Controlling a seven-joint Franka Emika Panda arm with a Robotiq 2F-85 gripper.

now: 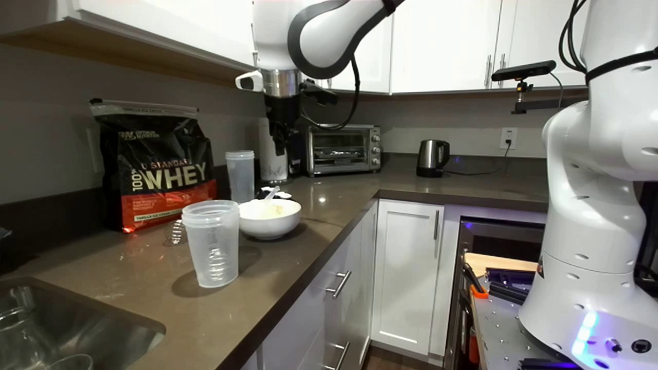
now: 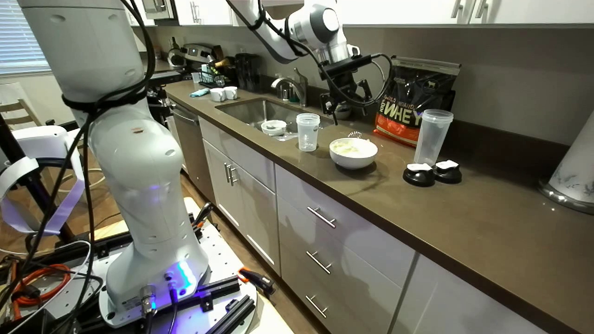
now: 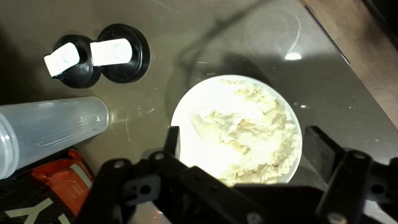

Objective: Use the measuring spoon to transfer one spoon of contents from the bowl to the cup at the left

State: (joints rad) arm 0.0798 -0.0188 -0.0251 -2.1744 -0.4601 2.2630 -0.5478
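The white bowl (image 1: 267, 223) stands on the counter, holding the pale, crumbly contents (image 3: 248, 133). From it the slim pale handle of the measuring spoon (image 1: 272, 193) leans up past the rim in an exterior view; under the glare in the wrist view it is faint. To the left of the bowl in both exterior views is the cup (image 2: 307, 133), a clear tumbler, upright and outside the wrist view; its inside looks bare of powder. High above the bowl hangs my gripper (image 3: 242, 135), open, its fingers (image 3: 323, 152) wide apart with nothing between them.
Another clear tumbler (image 2: 431, 138) stands behind the bowl, near two black lids (image 3: 124, 70) with white flaps. The whey bag (image 1: 159, 169) leans by the wall, a wire whisk ball (image 1: 176, 233) in front. A sink (image 1: 92, 318) opens beyond the cup.
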